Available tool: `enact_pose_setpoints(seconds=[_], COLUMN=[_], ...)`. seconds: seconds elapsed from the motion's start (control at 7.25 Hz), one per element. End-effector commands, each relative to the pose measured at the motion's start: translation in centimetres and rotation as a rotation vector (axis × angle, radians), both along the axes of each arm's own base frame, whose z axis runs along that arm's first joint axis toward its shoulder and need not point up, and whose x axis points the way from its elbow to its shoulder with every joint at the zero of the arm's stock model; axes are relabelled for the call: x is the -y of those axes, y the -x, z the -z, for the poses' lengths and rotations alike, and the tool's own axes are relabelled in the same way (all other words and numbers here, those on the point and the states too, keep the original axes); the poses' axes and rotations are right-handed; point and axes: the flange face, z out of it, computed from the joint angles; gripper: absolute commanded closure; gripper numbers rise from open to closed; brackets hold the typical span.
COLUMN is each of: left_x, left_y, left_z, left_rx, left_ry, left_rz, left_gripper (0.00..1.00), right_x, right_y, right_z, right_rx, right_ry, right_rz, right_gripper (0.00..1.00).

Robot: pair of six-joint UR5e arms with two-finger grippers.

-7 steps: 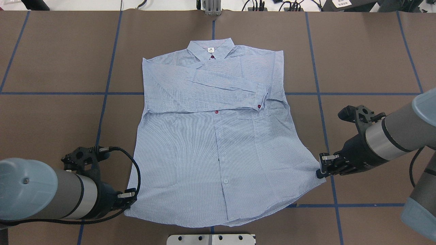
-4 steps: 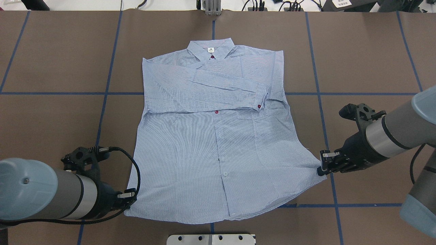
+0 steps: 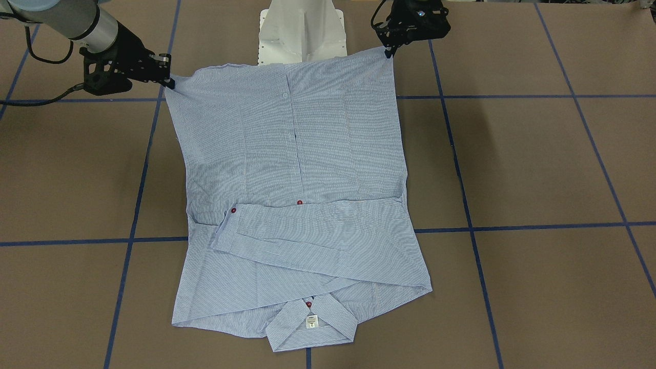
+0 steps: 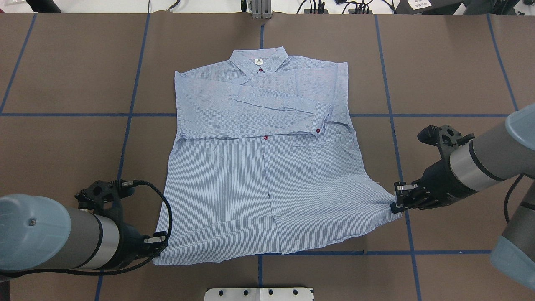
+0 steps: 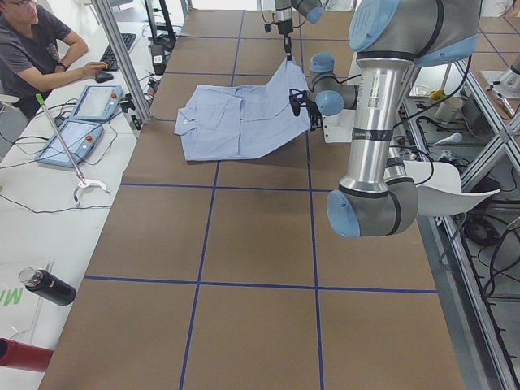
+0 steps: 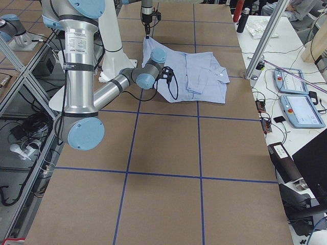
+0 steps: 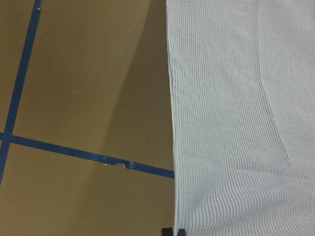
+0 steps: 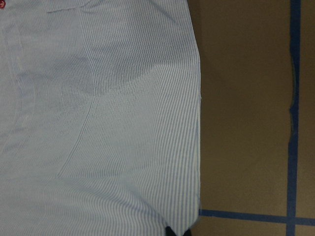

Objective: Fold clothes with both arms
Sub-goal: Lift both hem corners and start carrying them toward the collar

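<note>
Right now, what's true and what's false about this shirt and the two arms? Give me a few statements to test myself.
1. The shirt has its collar pointing away from the robot. True.
2. The sleeves stick out sideways. False: both are folded across the chest.
3. The left fingers and the right fingers each pinch a hem corner. True.
4. The shirt lies buttons down. False: the buttons and pocket face up.
5. The hem lies flat on the table. False: the held corners are raised off it.
</note>
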Motion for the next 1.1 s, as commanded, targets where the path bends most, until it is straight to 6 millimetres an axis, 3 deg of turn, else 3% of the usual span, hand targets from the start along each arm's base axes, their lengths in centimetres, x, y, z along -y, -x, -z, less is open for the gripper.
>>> enact_pose_setpoints(seconds=[0.0, 0.28, 0.55, 0.83, 0.97], left_x=[0.1, 1.5, 4.4, 9.4, 11.7], left_y=[0.0, 0.5, 2.1, 3.6, 2.8], left_z=[0.8, 2.1, 3.5, 3.4, 3.6], left_rx=[-0.019, -0.048, -0.074, -0.068, -0.058], left_ry=[-0.005, -0.016, -0.069, -0.110, -0.115], left_rz=[0.001, 0.036, 0.080, 0.105, 0.123], left_gripper=[1.00, 1.00, 1.00, 1.00, 1.00], right_x=[0.3, 2.7, 6.0, 9.9, 11.8], right_y=[-0.2, 0.6, 0.8, -0.3, -0.6], right_z=[0.2, 1.6, 2.3, 3.1, 3.4], right_rx=[0.004, 0.025, 0.031, 0.036, 0.035], right_ry=[-0.004, -0.021, -0.029, -0.036, -0.039], right_rz=[-0.007, -0.040, -0.086, -0.155, -0.183], right_gripper=[1.00, 1.00, 1.00, 1.00, 1.00])
